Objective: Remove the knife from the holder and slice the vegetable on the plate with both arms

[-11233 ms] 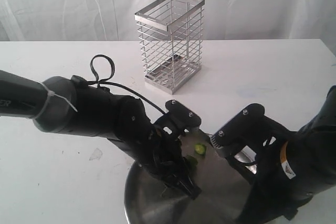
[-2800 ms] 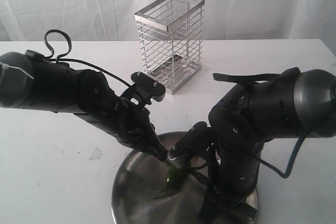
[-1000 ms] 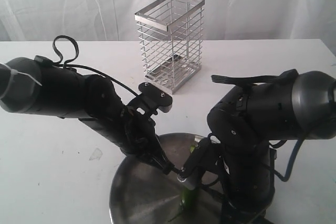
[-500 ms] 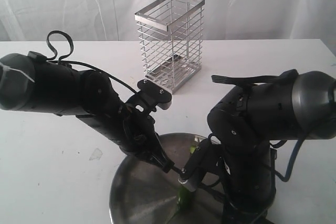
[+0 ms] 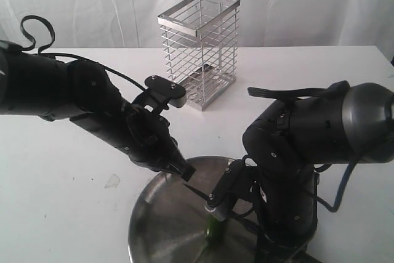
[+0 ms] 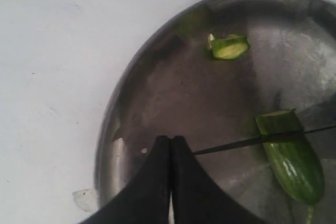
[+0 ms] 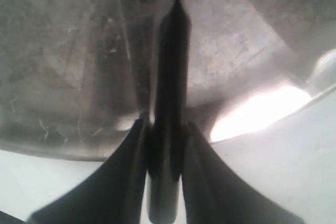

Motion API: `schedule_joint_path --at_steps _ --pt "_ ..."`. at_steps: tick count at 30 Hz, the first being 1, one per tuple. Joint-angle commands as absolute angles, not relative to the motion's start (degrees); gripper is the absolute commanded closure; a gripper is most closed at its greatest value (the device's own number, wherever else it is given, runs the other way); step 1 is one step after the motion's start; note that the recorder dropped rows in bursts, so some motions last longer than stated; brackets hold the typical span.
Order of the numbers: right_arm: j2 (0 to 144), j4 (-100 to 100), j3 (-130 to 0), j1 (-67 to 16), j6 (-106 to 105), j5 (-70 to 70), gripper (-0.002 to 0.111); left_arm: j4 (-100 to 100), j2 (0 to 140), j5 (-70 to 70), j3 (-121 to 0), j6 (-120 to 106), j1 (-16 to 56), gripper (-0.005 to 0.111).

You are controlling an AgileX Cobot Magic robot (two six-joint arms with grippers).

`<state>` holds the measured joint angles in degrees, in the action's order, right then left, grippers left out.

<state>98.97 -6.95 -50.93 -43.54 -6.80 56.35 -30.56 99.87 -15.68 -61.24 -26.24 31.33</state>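
Note:
The steel plate (image 5: 143, 215) lies at the front of the table. On it is the vegetable (image 6: 293, 157), a green cucumber with one end cut, low in the exterior view (image 5: 213, 231). A cut slice (image 6: 229, 47) lies apart from it. My right gripper (image 7: 167, 125) is shut on the knife's handle (image 7: 170, 77). The thin black blade (image 6: 247, 142) crosses the vegetable just behind its cut end. My left gripper (image 6: 170, 139) is shut and empty, hovering over the plate's left rim (image 5: 186, 171), clear of the vegetable. The wire holder (image 5: 200, 47) stands empty behind.
A white table (image 5: 320, 78) carries everything, with a white curtain behind. A small pale scrap (image 5: 112, 180) lies on the table just left of the plate. The right arm's bulky body (image 5: 308, 146) stands over the plate's right side.
My left arm has pulled back up and to the left, off the vegetable to the plate's rim. The right arm with the knife has come down and turned.

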Motion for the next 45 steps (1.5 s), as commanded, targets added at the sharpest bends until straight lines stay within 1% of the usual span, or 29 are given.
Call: schedule_joint_path --at_steps 1,5,8,19,23,35,45 --pt "98.8 -7.4 -51.4 -43.4 -7.1 56.1 0.108 -40.3 99.5 -17.8 -60.8 -33.8 31.6 0.107" --pt "98.8 -7.4 -51.4 -43.4 -7.1 56.1 0.108 -53.0 99.5 -18.6 -60.8 -45.9 32.3 0.107" --pt "98.8 -7.5 -51.4 -43.4 -7.1 56.1 0.108 -56.4 100.7 -18.1 -60.8 -48.9 32.7 0.107" --pt "98.8 -7.5 -51.4 -43.4 -7.1 58.2 0.108 -57.3 112.2 -18.1 -60.8 -49.6 32.7 0.107" --pt "98.8 -7.5 -51.4 -43.4 -7.1 59.4 0.108 -58.3 114.2 -18.7 -60.8 -50.2 32.7 0.107" --pt "98.8 -7.7 -51.4 -43.4 -7.1 64.8 0.108 -59.0 113.2 -19.1 -60.8 -51.2 32.7 0.107" --pt "98.8 -7.7 -51.4 -43.4 -7.1 64.8 0.108 -52.9 104.5 -22.5 -60.8 -51.0 32.5 0.107"
